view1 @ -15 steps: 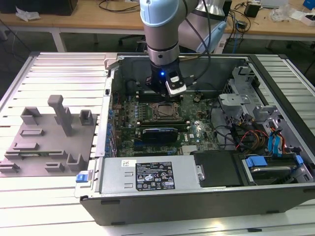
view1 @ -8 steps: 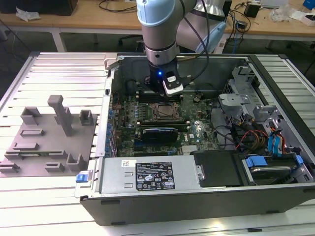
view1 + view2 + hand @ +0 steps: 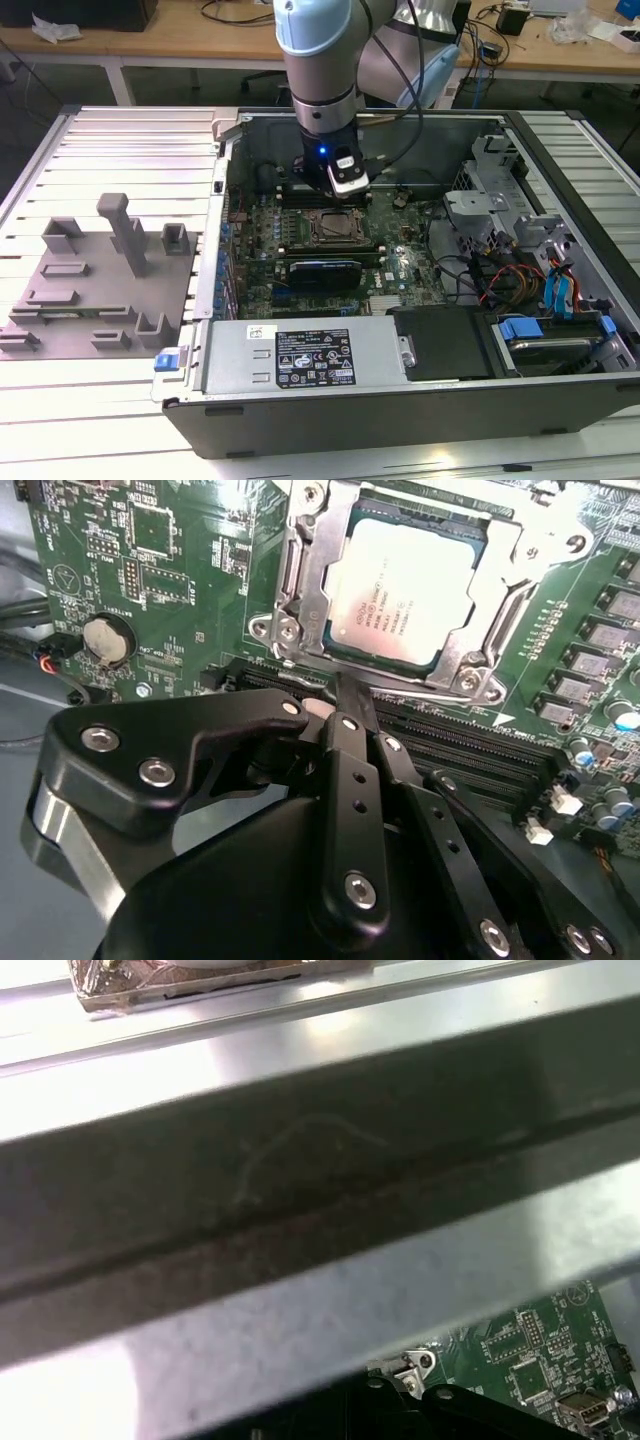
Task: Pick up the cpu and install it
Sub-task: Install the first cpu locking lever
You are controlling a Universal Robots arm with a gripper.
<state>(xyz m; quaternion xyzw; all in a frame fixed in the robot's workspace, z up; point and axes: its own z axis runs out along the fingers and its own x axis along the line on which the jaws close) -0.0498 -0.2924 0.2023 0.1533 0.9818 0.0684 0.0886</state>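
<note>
Inside the open computer case [image 3: 420,130], the cpu [image 3: 405,590] lies flat in the socket frame [image 3: 300,620] on the green motherboard [image 3: 170,570]; seated square, so it looks installed. Gripper [image 3: 345,695] hovers just beside the socket, fingers drawn together and gripping nothing, its tip over the memory slots [image 3: 470,745]. Exterior view gives the arm's place above the board and the grey fixture [image 3: 90,290] well apart. Second wrist view alone gives the chip's pale lid; first wrist view gives the case wall [image 3: 300,1200].
</note>
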